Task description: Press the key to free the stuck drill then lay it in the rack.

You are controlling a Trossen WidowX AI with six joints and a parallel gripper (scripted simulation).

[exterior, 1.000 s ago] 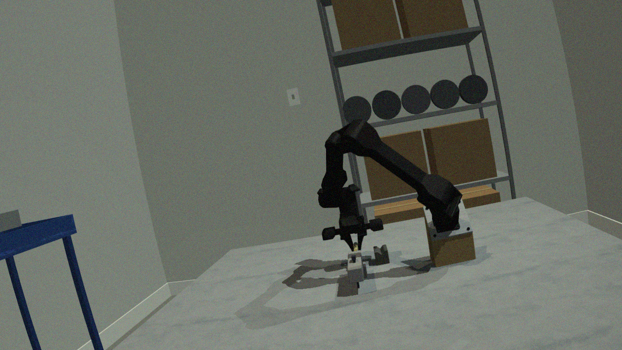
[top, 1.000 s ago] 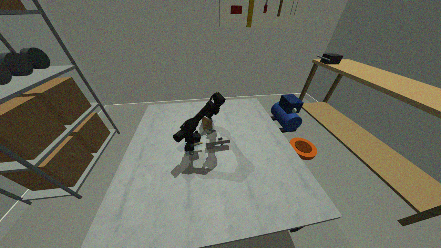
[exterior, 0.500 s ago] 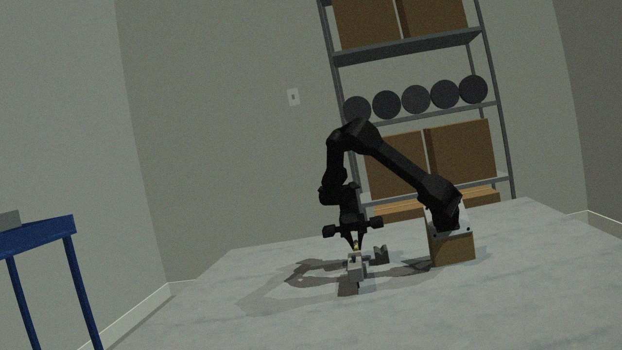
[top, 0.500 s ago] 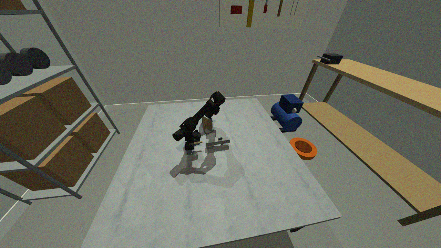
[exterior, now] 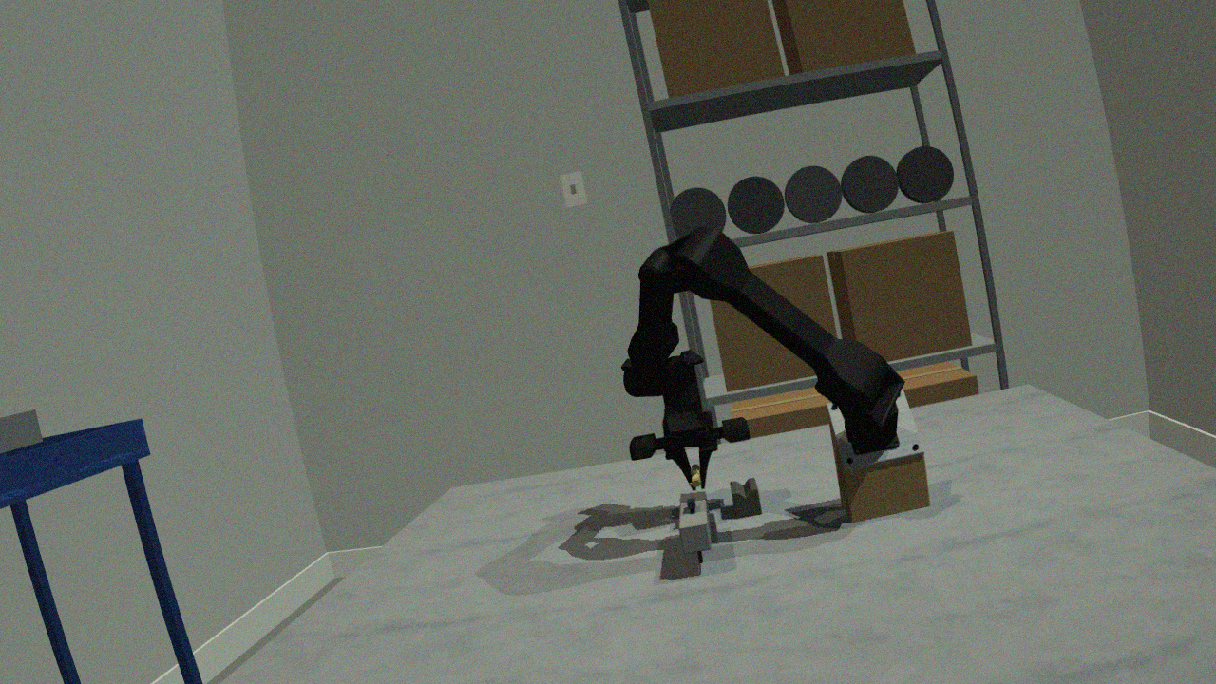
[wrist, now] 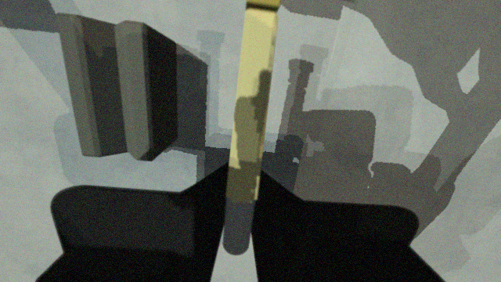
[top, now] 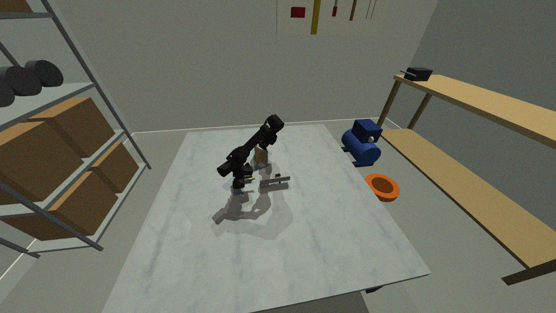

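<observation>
My gripper (wrist: pixel 239 170) is shut on the thin brass drill (wrist: pixel 252 98), which runs straight out from between the fingers. In the top view the drill (top: pixel 250 178) is level and a little above the table. It points at the grey fixture block (top: pixel 274 182), and its tip looks just clear of the block. The dark key (top: pixel 277 174) sits on top of the block. The rack (wrist: pixel 121 90), two grey upright blocks, stands on the table just left of the drill in the wrist view. In the exterior view my gripper (exterior: pixel 695 476) hangs over the far end of the block (exterior: pixel 695 531), with the rack (exterior: pixel 741 499) beside it.
The arm's tan base box (exterior: pixel 880 484) stands behind the rack. Beyond the table's right edge are a blue motor (top: pixel 362 141) and an orange bowl (top: pixel 382 186) on the floor. A metal shelf with boxes (top: pixel 50 155) is on the left.
</observation>
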